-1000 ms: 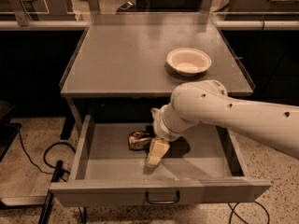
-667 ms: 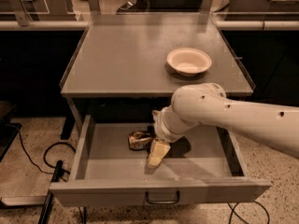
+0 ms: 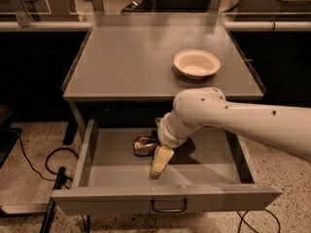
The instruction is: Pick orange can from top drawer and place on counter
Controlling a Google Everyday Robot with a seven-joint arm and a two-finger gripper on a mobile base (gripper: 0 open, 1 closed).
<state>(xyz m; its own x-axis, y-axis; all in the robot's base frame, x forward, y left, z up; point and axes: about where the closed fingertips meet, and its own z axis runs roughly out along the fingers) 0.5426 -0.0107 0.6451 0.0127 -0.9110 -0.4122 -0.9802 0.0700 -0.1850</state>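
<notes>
Pincer [image 3: 159, 164] in top drawer [image 3: 112, 171] partly hides orange can [image 3: 144, 145].

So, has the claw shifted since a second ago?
Yes: the claw has moved lower inside the open drawer, just right of the can, no nearer the pull handle.

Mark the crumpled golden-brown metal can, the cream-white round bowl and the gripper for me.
Crumpled golden-brown metal can [image 3: 144, 145]: camera view, its wrinkled side.
Cream-white round bowl [image 3: 196, 63]: camera view, its inner bottom.
Gripper [image 3: 157, 168]: camera view, near its tip, down in the open grey drawer [image 3: 112, 166] beside the can.
</notes>
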